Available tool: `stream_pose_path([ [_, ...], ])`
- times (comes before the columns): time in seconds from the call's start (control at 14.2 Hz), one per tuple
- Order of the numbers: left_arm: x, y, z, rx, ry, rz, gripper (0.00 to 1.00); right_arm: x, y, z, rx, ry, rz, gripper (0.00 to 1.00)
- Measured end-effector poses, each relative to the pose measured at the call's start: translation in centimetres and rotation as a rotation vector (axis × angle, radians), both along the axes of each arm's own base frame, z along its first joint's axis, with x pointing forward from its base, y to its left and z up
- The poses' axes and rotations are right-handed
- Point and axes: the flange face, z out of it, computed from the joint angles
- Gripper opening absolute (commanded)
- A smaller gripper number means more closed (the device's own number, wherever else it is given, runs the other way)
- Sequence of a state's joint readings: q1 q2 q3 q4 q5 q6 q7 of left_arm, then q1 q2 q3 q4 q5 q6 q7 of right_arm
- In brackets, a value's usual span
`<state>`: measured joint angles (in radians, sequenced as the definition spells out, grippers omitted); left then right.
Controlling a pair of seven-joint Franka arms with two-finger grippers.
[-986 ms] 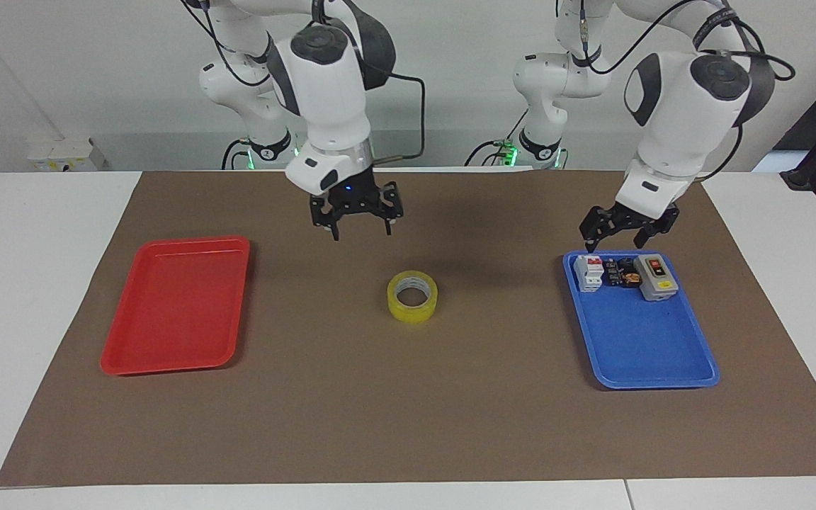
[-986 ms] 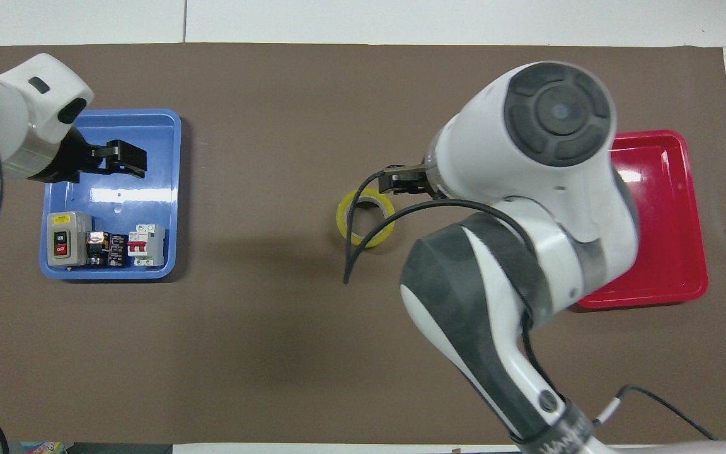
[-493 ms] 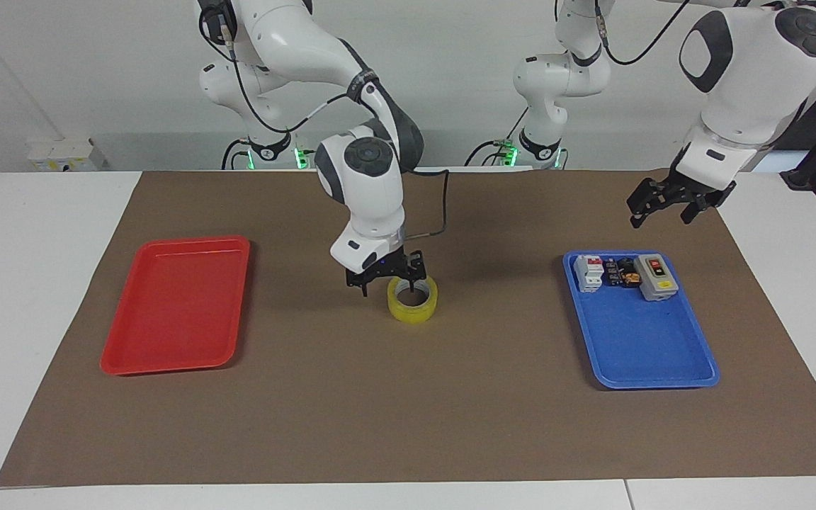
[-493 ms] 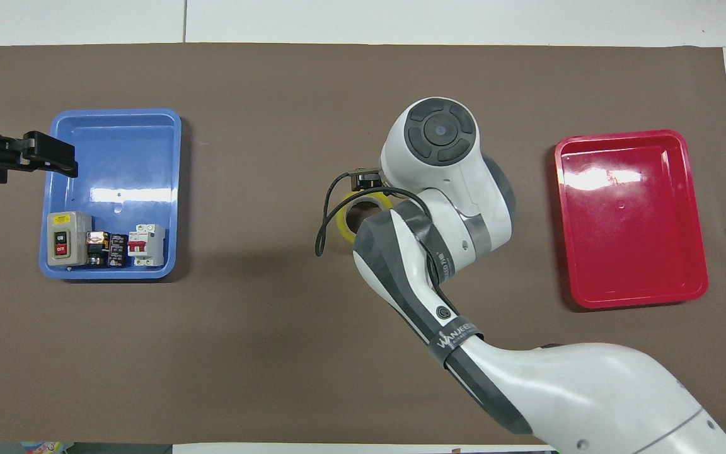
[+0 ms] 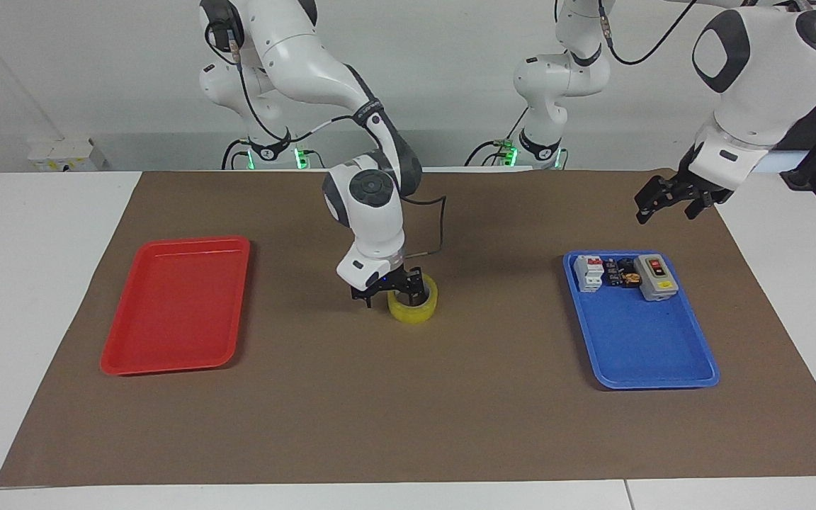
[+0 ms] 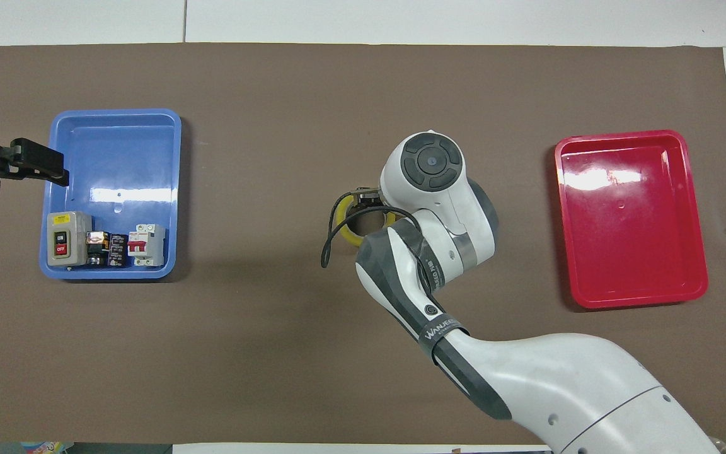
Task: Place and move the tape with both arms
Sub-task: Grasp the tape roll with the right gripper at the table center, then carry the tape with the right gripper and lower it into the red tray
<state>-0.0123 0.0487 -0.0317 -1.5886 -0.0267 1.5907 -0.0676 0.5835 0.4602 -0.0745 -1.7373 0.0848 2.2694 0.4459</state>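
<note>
The tape (image 5: 415,310) is a yellow ring lying flat on the brown mat (image 5: 408,425) in the middle of the table. My right gripper (image 5: 390,294) is down at it and open. One finger sits inside the ring and the other outside it, straddling the wall toward the right arm's end. From overhead, the right arm covers part of the tape (image 6: 341,221), and only a bit of the right gripper (image 6: 366,198) shows. My left gripper (image 5: 666,211) hangs open and empty in the air by the blue tray (image 5: 642,340), toward the left arm's end, and shows as the left gripper (image 6: 48,170) from above.
The blue tray (image 6: 117,151) holds a grey switch box (image 5: 654,276), a white breaker (image 5: 589,273) and small dark parts along its edge nearest the robots. An empty red tray (image 5: 174,304) lies toward the right arm's end. A black cable loops beside the tape.
My right gripper came down from above the mat onto the tape's wall. My left arm rose from the blue tray and swung out toward its own end.
</note>
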Motion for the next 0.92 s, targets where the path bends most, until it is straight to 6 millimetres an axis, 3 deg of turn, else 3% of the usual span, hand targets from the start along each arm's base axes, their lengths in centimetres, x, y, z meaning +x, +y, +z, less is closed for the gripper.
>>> stream_pose_path([
  [0.28,-0.9,-0.3,0.5,-0.006,-0.005,-0.011,1.0,-0.9,-0.1,-0.6,0.003,0.012,-0.001,0.69],
  [0.42,-1.1,-0.5,0.5,-0.006,-0.005,-0.014,1.0,-1.2,-0.1,-0.6,0.003,0.016,0.001,0.65],
  [0.7,-1.4,-0.3,0.7,0.006,-0.007,-0.017,1.0,-1.5,0.0,-1.0,0.001,0.024,0.005,0.42],
  [0.85,-1.4,-0.3,0.7,0.007,-0.008,-0.017,1.0,-1.9,0.1,-1.2,0.0,0.027,0.009,0.08],
  [0.92,-1.4,-0.3,0.7,0.007,-0.008,-0.017,1.0,-2.0,0.2,-1.3,0.002,0.025,0.01,0.0],
])
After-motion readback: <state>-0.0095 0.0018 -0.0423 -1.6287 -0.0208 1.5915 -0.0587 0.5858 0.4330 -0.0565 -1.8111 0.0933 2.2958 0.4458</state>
